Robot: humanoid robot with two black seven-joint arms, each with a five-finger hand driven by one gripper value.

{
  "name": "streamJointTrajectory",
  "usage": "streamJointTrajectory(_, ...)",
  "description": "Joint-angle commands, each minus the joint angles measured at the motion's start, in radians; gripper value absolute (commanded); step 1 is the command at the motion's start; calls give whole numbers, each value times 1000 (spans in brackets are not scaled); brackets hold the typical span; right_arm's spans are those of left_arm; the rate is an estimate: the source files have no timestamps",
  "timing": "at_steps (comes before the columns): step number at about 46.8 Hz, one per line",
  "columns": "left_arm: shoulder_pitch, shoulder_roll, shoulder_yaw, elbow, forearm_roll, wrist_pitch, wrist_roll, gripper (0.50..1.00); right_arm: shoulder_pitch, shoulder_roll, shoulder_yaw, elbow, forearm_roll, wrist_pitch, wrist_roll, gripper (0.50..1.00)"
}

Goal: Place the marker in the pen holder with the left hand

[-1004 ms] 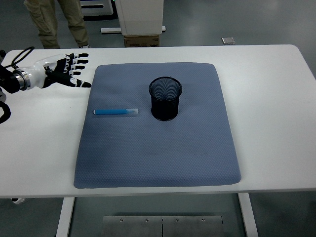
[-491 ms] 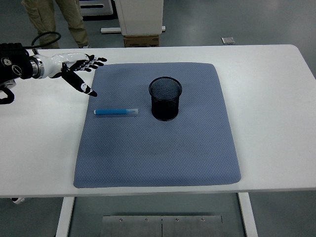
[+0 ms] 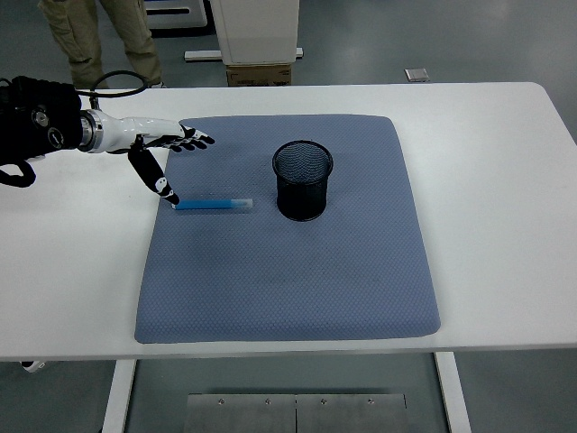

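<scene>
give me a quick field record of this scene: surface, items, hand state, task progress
surface: white table with a blue-grey mat on it
marker: blue marker lying flat on the mat, left of the holder
holder: black mesh pen holder upright on the mat, nothing visible in it
left hand: left hand open, fingers spread, thumb tip by the marker's left end
right hand: not in view
background: a person's legs beyond the table
progress: marker not yet grasped

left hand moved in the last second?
Yes. The left hand has travelled right from over the white table left of the mat to the mat's left edge, its thumb tip now beside the left end of the blue marker. Fingers spread, nothing held.
</scene>
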Motion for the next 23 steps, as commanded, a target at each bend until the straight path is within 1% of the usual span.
streamJointTrajectory(1,-26,-22,42,-2,0,0,0,1000,0,0,0,0,-1,0,0,1000)
streamJointTrajectory(6,-44,-43,75,-1,-2,0,0,1000,-1,0,0,0,0,0,0,1000)
streamJointTrajectory(14,-54,-46,75,-1,-40,5,-6,1000,0,0,0,0,0,-1,0,1000)
streamJointTrajectory(17,-54,-51,75,-1,-84,2,-28,1000,0,0,0,0,0,0,0,1000)
streamJointTrajectory(20,-54,-71,76,-1,-110,2,-45,1000,0,0,0,0,0,0,0,1000)
streamJointTrajectory(23,-57,-74,79,-1,-109,0,-46,1000,0,0,0,0,0,0,0,1000)
